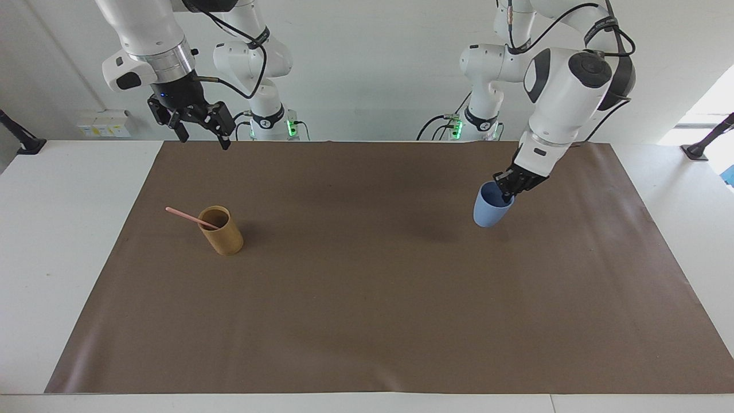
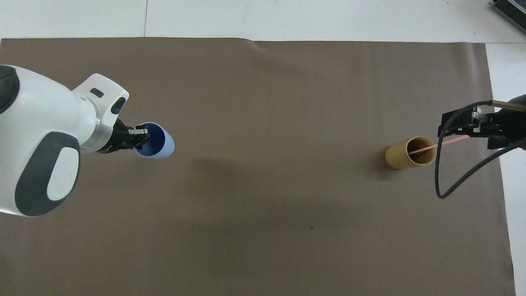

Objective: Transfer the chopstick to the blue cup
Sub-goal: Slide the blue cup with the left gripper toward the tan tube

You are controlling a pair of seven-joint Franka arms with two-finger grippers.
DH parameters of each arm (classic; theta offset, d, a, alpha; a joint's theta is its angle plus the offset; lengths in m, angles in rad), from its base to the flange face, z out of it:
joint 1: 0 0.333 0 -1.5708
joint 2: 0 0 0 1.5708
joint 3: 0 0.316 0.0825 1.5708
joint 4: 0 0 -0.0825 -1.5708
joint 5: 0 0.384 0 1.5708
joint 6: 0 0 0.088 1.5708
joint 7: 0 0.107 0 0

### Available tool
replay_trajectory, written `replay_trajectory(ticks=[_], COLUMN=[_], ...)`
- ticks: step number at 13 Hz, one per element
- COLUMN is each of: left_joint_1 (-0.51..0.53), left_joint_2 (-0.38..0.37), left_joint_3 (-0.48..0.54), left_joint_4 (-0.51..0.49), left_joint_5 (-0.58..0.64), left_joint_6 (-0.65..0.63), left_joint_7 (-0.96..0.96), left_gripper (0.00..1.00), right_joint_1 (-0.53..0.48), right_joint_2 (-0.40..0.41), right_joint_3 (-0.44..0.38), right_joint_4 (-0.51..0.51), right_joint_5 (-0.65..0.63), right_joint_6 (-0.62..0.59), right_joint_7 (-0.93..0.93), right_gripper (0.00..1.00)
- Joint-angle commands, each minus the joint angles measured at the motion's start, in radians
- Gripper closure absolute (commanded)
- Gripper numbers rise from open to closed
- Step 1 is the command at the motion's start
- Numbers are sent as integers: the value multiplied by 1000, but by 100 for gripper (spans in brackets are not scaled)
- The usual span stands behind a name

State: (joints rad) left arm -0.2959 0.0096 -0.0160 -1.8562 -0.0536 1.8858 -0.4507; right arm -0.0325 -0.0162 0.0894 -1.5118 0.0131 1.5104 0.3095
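Observation:
My left gripper [image 1: 507, 192] [image 2: 139, 137] is shut on the rim of the blue cup [image 1: 491, 209] [image 2: 159, 142]. The cup hangs tilted above the brown mat, toward the left arm's end of the table. The pale pink chopstick [image 1: 189, 218] [image 2: 435, 145] leans in the tan-brown cup [image 1: 222, 230] [image 2: 407, 153], toward the right arm's end, with its upper end sticking out past the rim. My right gripper [image 1: 202, 133] [image 2: 472, 123] waits open, high in the air over the outer end of the chopstick, with nothing between its fingers.
A brown mat [image 1: 367, 298] [image 2: 263, 102] covers most of the white table [image 1: 57, 229]. Apart from my arms, only the two cups and the chopstick are on or over it. A cable loops from the right gripper over the mat's edge [image 2: 441, 181].

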Motion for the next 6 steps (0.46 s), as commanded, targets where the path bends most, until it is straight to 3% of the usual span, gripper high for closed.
replay_trajectory(ticks=[1,4,6], left_joint_1=[-103,-224,-268], left_joint_2=[47,229,262], left_joint_3=[11,11,10], left_joint_4=[31,173,192], left_joint_5=[1,1,-5], left_joint_6=[1,50,119], left_joint_7=[-118,-322,-364], left_gripper=[100,100,100], right_joint_1=[-17,-33,-44], right_joint_2=[-22,-25,-27], right_joint_3=[4,4,4], right_joint_4=[-28,-40,-47], right_joint_5=[22,21,21], right_joint_6=[16,22,24], right_joint_7=[-18,-59,-101], right_gripper=[0,0,0])
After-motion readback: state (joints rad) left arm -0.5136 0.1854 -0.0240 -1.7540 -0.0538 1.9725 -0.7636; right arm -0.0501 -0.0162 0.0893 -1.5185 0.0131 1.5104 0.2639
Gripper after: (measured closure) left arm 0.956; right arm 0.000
